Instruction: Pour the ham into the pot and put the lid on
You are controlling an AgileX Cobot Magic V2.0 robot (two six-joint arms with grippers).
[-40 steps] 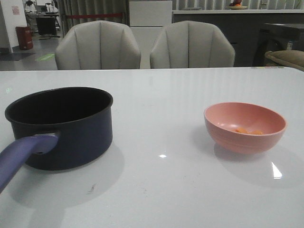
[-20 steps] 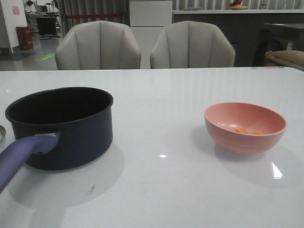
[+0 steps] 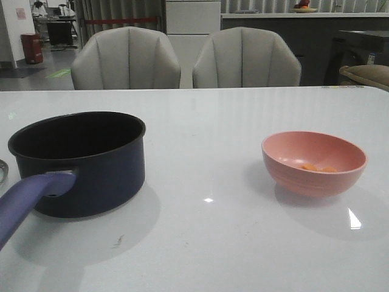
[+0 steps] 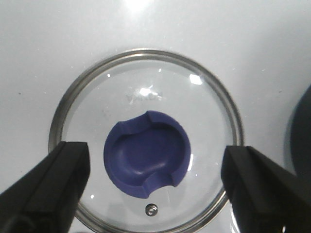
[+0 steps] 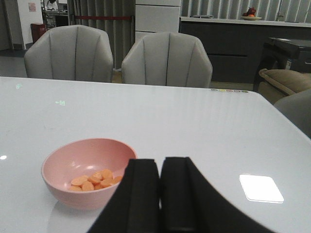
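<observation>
White table (image 3: 206, 115), glossy, with lamp glare on it. Two grey chairs (image 3: 126, 58) stand behind its far edge.

Pot (image 3: 78, 161): dark navy, upright on the left part of the table, open at the top, inside too dark to read. Its blue-purple handle (image 3: 27, 198) points toward the near left corner.

Bowl (image 3: 313, 162): salmon-pink, upright on the right part of the table, well apart from the pot. Ham (image 3: 318, 168): a few flat orange pieces lying at the bottom of the bowl; from the right wrist view the pieces (image 5: 95, 178) sit in a small overlapping heap.

Lid (image 4: 146, 141): glass with a metal rim, lying flat on the table, blue knob (image 4: 147, 159) facing up. A thin sliver of metal rim shows at the far left edge of the front view, just beside the pot. In the left wrist view the pot's dark wall shows at the frame edge, near the lid.

Left gripper (image 4: 155, 179): spread wide, hanging over the lid, one finger on each side of the knob and clear of it; holding nothing.

Right gripper (image 5: 160, 189): fingers pressed together with nothing between them, on the near side of the bowl, not touching it.
</observation>
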